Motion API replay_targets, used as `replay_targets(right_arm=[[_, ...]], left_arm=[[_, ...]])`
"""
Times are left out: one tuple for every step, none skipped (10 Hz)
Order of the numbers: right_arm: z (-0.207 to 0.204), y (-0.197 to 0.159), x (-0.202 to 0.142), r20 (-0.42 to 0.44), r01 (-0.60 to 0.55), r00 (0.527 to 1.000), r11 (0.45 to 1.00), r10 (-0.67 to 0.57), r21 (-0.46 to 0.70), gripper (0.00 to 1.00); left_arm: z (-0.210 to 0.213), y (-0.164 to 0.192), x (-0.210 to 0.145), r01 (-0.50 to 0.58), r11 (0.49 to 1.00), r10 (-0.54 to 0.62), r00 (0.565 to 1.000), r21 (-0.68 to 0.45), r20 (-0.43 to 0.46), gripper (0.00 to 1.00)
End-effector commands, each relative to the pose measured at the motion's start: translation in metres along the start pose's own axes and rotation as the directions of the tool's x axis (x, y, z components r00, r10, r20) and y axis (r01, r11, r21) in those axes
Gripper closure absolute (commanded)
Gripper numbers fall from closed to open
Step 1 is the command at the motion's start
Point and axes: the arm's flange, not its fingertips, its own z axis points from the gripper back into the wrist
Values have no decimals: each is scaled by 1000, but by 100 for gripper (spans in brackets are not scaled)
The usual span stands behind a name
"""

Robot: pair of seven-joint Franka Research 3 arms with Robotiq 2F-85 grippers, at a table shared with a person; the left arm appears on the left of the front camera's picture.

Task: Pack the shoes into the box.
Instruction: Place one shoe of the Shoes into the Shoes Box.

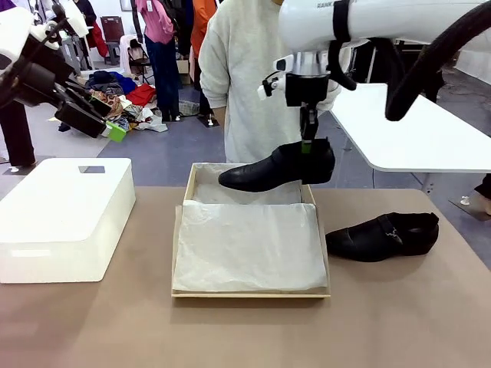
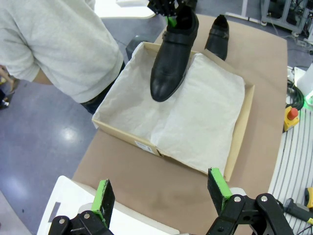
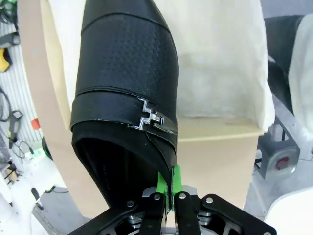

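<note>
Over the far end of the box (image 1: 250, 294), my right gripper (image 1: 308, 146) is pinched tight on the rim of one black shoe (image 1: 272, 170), near the heel. The shoe hangs in the air with its toe pointing to my left. It is above the white tissue paper (image 1: 249, 245) and not touching it. The other shoe (image 1: 383, 236) lies on the table (image 1: 230, 337), just to the right of the box. My left gripper (image 1: 113, 130) is up high on the left, fingers wide apart, with nothing in it. A person (image 1: 245, 77) stands close behind the box.

I think I am putting the first shoe in. Next I should lower it gently until it lies flat on the paper near the far wall, then let go. I want to leave room for the second shoe. The loose paper might bunch up under the toe.
</note>
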Motion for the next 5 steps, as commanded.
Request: replay_targets(right_arm=[[7,-4,23,11,19,1000,1000,-19,5,100],[3,-4,33,12,15,1000,1000,-15,5,100],[-1,-6,39,17,18,1000,1000,-18,4,100],[-7,-10,45,37,23,999,1000,-23,7,100],[-10,-14,50,62,29,998,1000,-29,-1,100]], left_arm=[[0,1,-1,7,1000,-7,1000,-12,10,0],[0,1,-1,7,1000,-7,1000,-12,10,0],[0,1,-1,7,1000,-7,1000,-12,10,0],[0,1,-1,7,1000,-7,1000,-12,10,0],[0,1,-1,7,1000,-7,1000,-12,10,0]])
